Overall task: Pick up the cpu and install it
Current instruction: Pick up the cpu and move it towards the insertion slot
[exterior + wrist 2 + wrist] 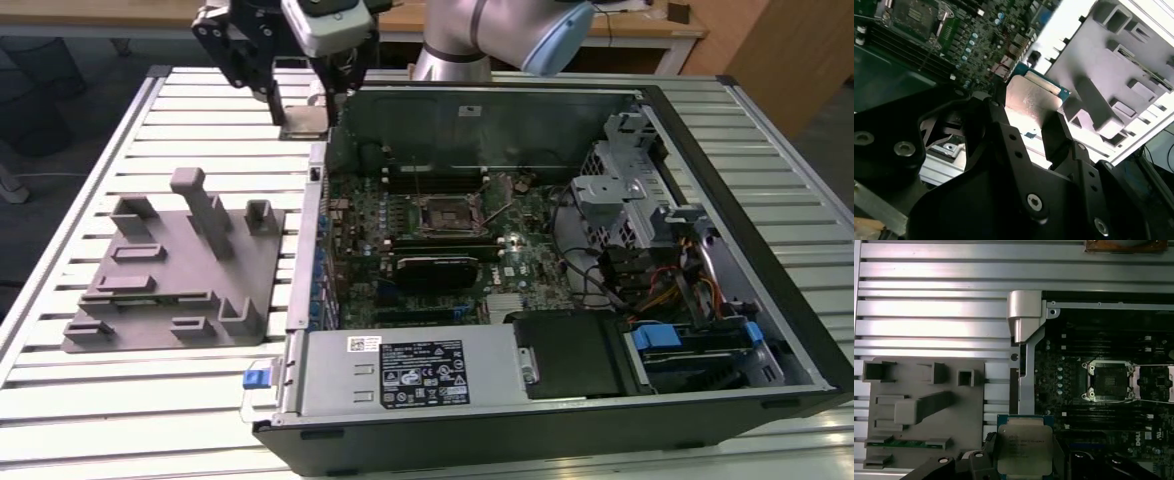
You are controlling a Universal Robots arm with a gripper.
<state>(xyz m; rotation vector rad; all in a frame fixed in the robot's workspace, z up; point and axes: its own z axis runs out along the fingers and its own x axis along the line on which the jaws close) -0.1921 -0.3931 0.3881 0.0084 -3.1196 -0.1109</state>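
My gripper (304,112) hangs above the slatted table, just outside the far corner of the open computer case (747,150) on the exterior view's left. It is shut on the cpu (306,124), a small flat square chip with a pale silver top. In both wrist views the cpu (1031,95) (1025,442) sits between the two black fingers (1004,130), gripped by its opposite edges. On the motherboard the black cpu socket (445,212) (1106,381) stands open with its metal frame lifted; it lies apart from the gripper, inside the case.
A grey moulded holder block (174,270) (919,410) lies on the aluminium table (200,110) beside the case, on the exterior view's left. Case walls, a drive cage (634,190), cables and a power supply (414,370) surround the motherboard.
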